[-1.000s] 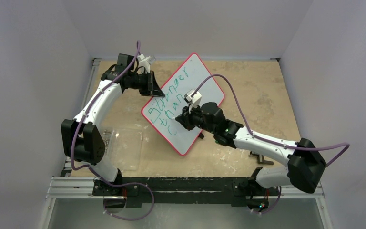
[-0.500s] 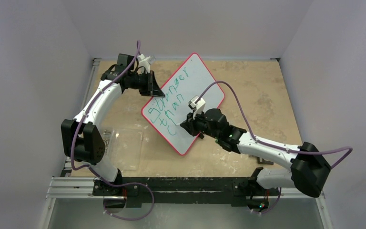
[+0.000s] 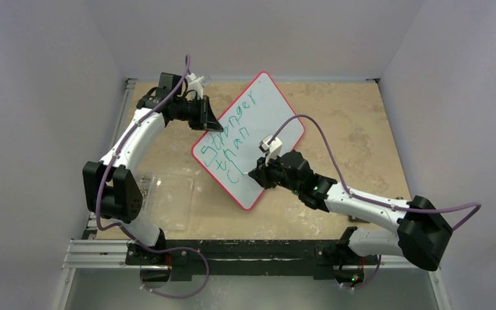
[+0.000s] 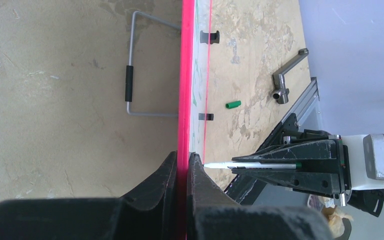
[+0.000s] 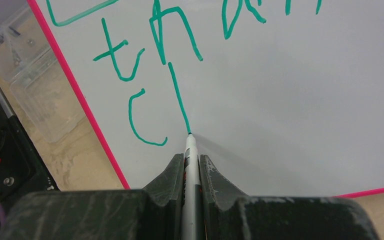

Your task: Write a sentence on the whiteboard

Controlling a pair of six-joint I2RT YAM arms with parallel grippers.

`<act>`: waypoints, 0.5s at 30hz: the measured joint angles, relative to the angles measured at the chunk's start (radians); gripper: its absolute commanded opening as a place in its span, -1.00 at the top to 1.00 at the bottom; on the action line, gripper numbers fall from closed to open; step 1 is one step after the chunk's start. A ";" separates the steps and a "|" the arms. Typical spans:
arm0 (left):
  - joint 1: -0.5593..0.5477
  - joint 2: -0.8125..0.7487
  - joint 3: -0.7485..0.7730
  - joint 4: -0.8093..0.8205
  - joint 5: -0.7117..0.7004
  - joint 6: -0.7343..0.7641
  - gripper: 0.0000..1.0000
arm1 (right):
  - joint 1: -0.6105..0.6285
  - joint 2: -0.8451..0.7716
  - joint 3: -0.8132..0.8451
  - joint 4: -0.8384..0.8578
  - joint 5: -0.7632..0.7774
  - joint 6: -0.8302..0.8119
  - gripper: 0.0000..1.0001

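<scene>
1. The whiteboard (image 3: 268,106) stands propped at an angle in the centre of the top view. A wire stand (image 4: 130,85) sits behind its rear face, at the upper left of the left wrist view.
2. The left gripper (image 4: 182,159) is clenched on the board's red rim at its left edge. Judged purpose: to brace the board so that pen pressure does not push or twist it.
3. The right gripper (image 5: 192,161) is clamped on a marker (image 5: 191,147). The barrel lies along the fingers so that the tip projects forward. The tip touches the white surface at lower centre of the right wrist view.
4. The sentence (image 3: 229,139) occupies the board's lower left half in green. "Stronger" and "than" are complete. The third line shows "c" and a long stroke ending at the tip, probably the stem of "h".
5. Judged progress: most of the last word is not yet written.
6. A green cap (image 4: 233,104) lies on the table (image 3: 349,116), away from the writing area.
</scene>
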 measured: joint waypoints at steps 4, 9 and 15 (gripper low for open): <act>0.000 0.000 0.000 0.000 0.000 0.000 1.00 | 0.000 0.006 0.015 -0.016 0.003 -0.001 1.00; 0.000 0.000 0.000 0.000 0.000 0.000 1.00 | 0.000 0.033 0.063 -0.025 0.004 -0.003 1.00; 0.000 0.000 0.000 0.001 0.000 0.000 1.00 | 0.000 0.062 0.109 -0.022 0.004 -0.005 1.00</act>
